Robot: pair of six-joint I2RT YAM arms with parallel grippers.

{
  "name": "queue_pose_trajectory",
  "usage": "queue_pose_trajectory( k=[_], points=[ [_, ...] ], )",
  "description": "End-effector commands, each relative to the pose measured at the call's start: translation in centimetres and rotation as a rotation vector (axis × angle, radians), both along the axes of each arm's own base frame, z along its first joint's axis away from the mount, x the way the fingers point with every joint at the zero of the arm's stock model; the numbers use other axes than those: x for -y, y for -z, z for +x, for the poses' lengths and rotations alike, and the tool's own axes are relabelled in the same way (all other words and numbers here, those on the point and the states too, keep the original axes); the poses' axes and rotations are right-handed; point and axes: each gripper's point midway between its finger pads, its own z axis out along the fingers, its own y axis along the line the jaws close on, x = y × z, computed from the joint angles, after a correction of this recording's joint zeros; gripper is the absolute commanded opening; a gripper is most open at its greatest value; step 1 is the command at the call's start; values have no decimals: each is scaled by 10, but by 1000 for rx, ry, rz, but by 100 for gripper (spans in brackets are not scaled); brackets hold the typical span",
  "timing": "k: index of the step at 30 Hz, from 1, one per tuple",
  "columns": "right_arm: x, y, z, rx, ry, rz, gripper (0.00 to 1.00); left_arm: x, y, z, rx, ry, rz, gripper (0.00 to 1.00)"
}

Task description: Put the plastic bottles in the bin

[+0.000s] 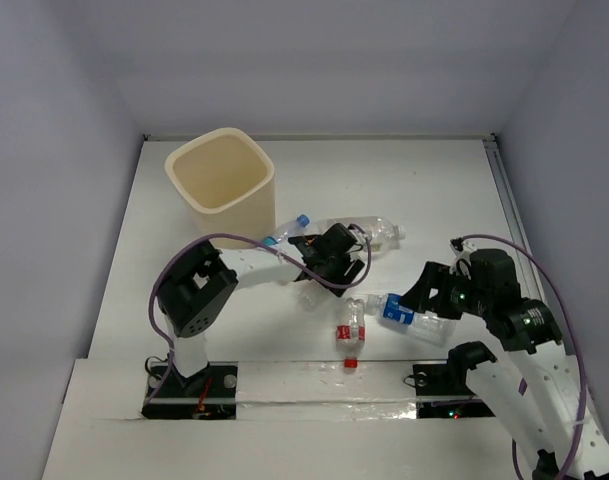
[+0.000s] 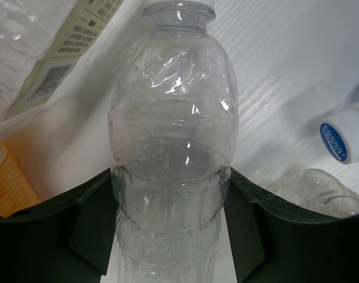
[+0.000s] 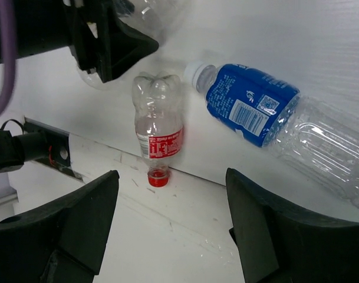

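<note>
There is one bin (image 1: 239, 210), cream and upright, at the far left of the surface (image 1: 434, 190). Five bottles can be counted from above, all lying on the surface outside the bin.

A big bottle (image 1: 376, 233) with a white cap lies behind the left tool (image 1: 324, 268). A small blue-capped bottle (image 1: 292, 227) lies just beside the foot of the bin. A red-label bottle (image 3: 158, 127) with a red cap lies near the front edge. A blue-label bottle (image 3: 267, 118) with a white cap lies just to its right. The fifth is a clear bottle (image 2: 170, 153) lying between the left tool's fingers.

There are two tools. The left one is pinching the clear bottle, with a dark finger pressed against each side of its body. The right tool (image 3: 170, 174) is spread wide with nothing between its fingers, and it hangs above the red-label and blue-label bottles.

From above, the left tool hides most of the clear bottle. The left wrist view cuts off the bottle's cap at the top and its base at the bottom. An orange patch (image 2: 2, 177) shows at the left edge of that view, but I cannot tell what it belongs to. At the right edge is a white cap with a blue top (image 2: 341, 138) beside the clear base of another bottle, only partly in view. The far end of the blue-label bottle runs out of the right wrist view.
</note>
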Motion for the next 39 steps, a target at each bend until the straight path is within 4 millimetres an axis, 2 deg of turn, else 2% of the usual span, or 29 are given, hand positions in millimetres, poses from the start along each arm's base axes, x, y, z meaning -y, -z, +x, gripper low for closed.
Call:
queue_pose_trajectory(
  k=[1, 7, 8, 10, 11, 13, 14, 16, 17, 18, 20, 21, 22, 23, 24, 25, 26, 27, 28, 29, 31, 32, 34, 35, 39],
  points=[
    [-8, 1, 2, 10, -33, 37, 78, 4, -49, 14, 90, -72, -90, 51],
    [-21, 0, 4, 10, -83, 54, 72, 14, -137, 18, 177, -100, -282, 45],
    [-23, -1, 4, 10, -91, 55, 72, 13, -159, 17, 196, -112, -333, 44],
    [-29, -4, 9, 11, -88, 58, 72, 12, -188, 18, 216, -126, -403, 44],
    [-37, -6, 5, 13, -124, 60, 72, 6, -211, 20, 241, -141, -460, 43],
    [-46, -6, 9, 5, -121, 57, 75, -1, -242, 24, 271, -181, -542, 43],
    [-57, -6, 2, 1, -169, 55, 76, -14, -265, 29, 303, -214, -593, 43],
    [-70, -6, 7, -3, -155, 52, 78, -29, -289, 36, 328, -270, -659, 43],
    [-76, -3, 6, -10, -161, 45, 79, -48, -308, 45, 366, -318, -699, 44],
    [-86, 0, -1, -16, -199, 36, 79, -59, -315, 51, 381, -351, -715, 44],
    [-98, 12, 5, -31, -183, -3, 80, -84, -334, 58, 419, -420, -760, 44],
    [-103, 15, 6, -32, -186, -17, 80, -106, -342, 71, 455, -484, -764, 44],
    [-112, 12, 6, -12, -191, -25, 80, -119, -348, 76, 479, -520, -768, 44],
    [-117, 21, 9, -28, -191, -62, 80, -132, -358, 79, 509, -555, -779, 44],
    [-121, 22, 11, -26, -188, -77, 80, -144, -363, 84, 528, -585, -777, 44],
    [-121, 25, 15, -18, -173, -103, 80, -164, -375, 93, 568, -636, -780, 44],
    [-120, 33, 23, -18, -147, -145, 80, -174, -379, 97, 587, -663, -776, 44],
    [-119, 38, 26, -20, -138, -169, 80, -183, -384, 101, 606, -686, -777, 44],
    [-119, 42, 28, -19, -136, -185, 80, -202, -391, 109, 639, -732, -774, 44],
    [-119, 48, 30, -26, -138, -202, 80, -210, -397, 112, 660, -748, -781, 44],
    [-126, 59, 30, -41, -152, -218, 80, -226, -400, 119, 690, -796, -770, 44],
    [-128, 63, 28, -46, -157, -226, 80, -242, -401, 126, 716, -835, -764, 44],
    [-127, 74, 30, -62, -143, -247, 80, -256, -395, 133, 724, -879, -761, 44],
    [-126, 78, 31, -65, -135, -261, 80, -270, -398, 137, 746, -908, -768, 44],
    [-125, 95, 29, -83, -138, -291, 80, -293, -394, 151, 781, -962, -774, 44]
  ],
)
